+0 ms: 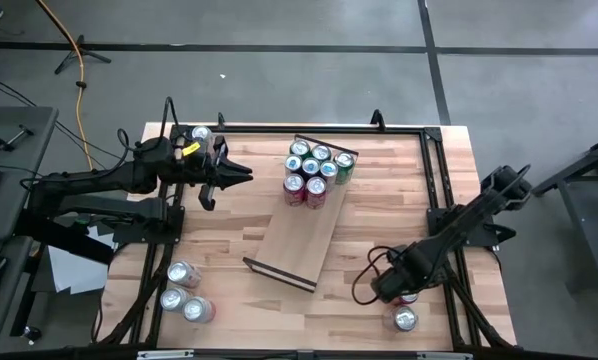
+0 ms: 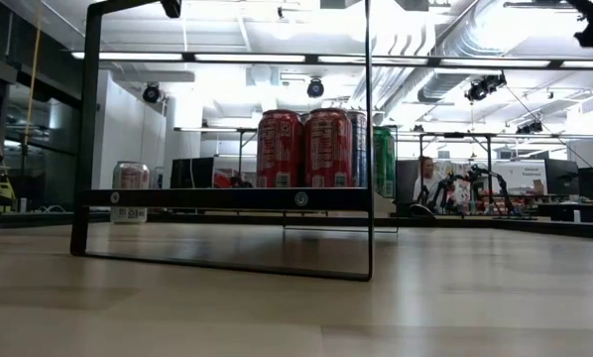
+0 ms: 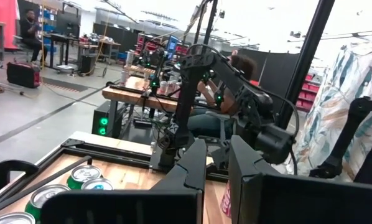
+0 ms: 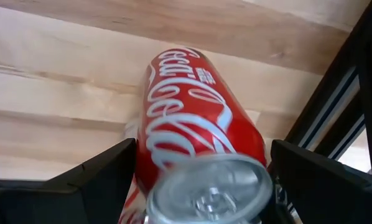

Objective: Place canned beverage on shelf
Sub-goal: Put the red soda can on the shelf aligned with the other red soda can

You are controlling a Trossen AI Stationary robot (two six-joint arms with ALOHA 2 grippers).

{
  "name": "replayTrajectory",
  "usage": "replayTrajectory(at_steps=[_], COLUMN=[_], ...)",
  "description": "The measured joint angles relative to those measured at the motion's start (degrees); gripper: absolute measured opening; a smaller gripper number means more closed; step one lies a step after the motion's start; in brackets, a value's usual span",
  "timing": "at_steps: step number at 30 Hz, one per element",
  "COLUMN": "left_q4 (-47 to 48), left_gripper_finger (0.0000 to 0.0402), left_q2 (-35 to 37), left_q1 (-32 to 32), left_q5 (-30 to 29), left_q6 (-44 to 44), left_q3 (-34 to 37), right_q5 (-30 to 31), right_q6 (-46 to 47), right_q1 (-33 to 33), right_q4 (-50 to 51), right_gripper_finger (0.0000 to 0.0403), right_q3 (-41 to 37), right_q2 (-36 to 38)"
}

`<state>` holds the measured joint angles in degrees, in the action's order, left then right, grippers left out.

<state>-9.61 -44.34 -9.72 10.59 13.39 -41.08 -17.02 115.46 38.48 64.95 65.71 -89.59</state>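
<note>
A red canned beverage (image 4: pixel 198 137) stands on the tabletop at the near right, beside the table's dark frame rail. My right gripper (image 4: pixel 201 186) hangs over it, pointing steeply down and open, one finger on each side of the can; no touch shows. In the high view this gripper (image 1: pixel 403 286) covers most of the can (image 1: pixel 409 298). The shelf (image 1: pixel 297 238) lies slantwise mid-table, with several cans (image 1: pixel 314 170) standing on its far end. My left gripper (image 1: pixel 241 175) is shut and empty, raised at the far left.
A silver-topped can (image 1: pixel 406 319) stands just nearer than the red one. Three cans (image 1: pixel 184 292) sit at the near left and one (image 1: pixel 201 133) at the far left corner. Dark frame rails (image 1: pixel 441 200) border the table. The shelf's metal end rail (image 2: pixel 227 198) stands upright.
</note>
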Motion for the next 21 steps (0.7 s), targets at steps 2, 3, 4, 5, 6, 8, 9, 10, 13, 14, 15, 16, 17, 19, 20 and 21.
replayTrajectory(at_steps=[2, 3, 4, 5, 6, 8, 9, 10, 13, 14, 15, 16, 17, 19, 20, 21], left_q4=[0.0, 0.0, 0.0, 0.0, 0.0, 0.0, 0.0, 0.0, 0.1, 0.4, 0.9, 1.5, 2.2, 3.8, 4.6, 5.5], left_gripper_finger=[0.0, 0.0, 0.0, 0.0, 0.0, 0.0, 0.0, 0.0, 0.0, 0.0, 0.0, 0.0, 0.0, 0.0, 0.0, 0.0], left_q2=[0.0, 0.0, 0.0, 0.0, 0.0, 0.0, 0.0, 0.0, 0.0, 0.0, 0.0, 0.0, 0.0, 0.0, 0.0, 0.0], left_q1=[0.0, 0.0, 0.0, 0.0, 0.0, 0.0, 0.0, 0.0, 0.0, 0.0, 0.0, 0.0, 0.0, 0.0, 0.0, 0.0], left_q5=[0.0, 0.0, 0.0, 0.0, -0.2, -0.6, -0.8, -0.8, -0.8, -0.8, -0.9, -1.2, -1.6, -2.8, -3.4, -4.3], left_q6=[0.0, 0.0, 0.0, -0.1, -0.4, -1.0, -1.0, -1.1, -1.1, -1.1, -1.2, -1.5, -2.2, -4.1, -5.2, -6.2], left_q3=[0.0, 0.0, 0.0, 0.0, 0.0, 0.0, 0.0, 0.0, 0.0, 0.0, 0.0, 0.0, 0.0, 0.0, 0.0, 0.0], right_q5=[0.0, 0.0, 0.0, 0.0, 0.0, 0.3, 0.4, 0.4, 0.2, 0.1, 0.0, 0.0, 0.2, 0.3, 0.6, 0.7], right_q6=[-1.5, -2.3, -3.2, -3.6, -4.1, -4.8, -4.9, -4.9, -6.3, -7.3, -8.0, -9.0, -10.0, -12.3, -13.7, -15.2], right_q1=[0.0, -0.1, -0.3, -0.5, -0.6, -0.6, -0.6, -0.6, -0.6, -0.7, -1.0, -1.2, -1.5, -2.6, -3.3, -4.2], right_q4=[0.0, -0.1, -0.3, -0.6, -0.9, -0.8, -0.7, -0.7, -0.7, -0.7, -0.7, -0.7, -0.7, 0.6, 1.4, 2.3], right_gripper_finger=[0.0358, 0.0358, 0.0358, 0.0357, 0.0356, 0.0349, 0.0344, 0.0338, 0.0313, 0.0304, 0.0295, 0.029, 0.029, 0.029, 0.029, 0.029], right_q3=[0.0, 0.0, 0.0, 0.0, 0.0, 0.0, 0.0, 0.0, 0.0, 0.0, 0.0, 0.0, 0.0, 0.7, 1.1, 1.6], right_q2=[-1.4, -1.9, -2.3, -2.5, -2.6, -2.6, -2.6, -2.6, -2.6, -2.6, -2.5, -2.3, -2.0, -1.2, -0.6, -0.2])
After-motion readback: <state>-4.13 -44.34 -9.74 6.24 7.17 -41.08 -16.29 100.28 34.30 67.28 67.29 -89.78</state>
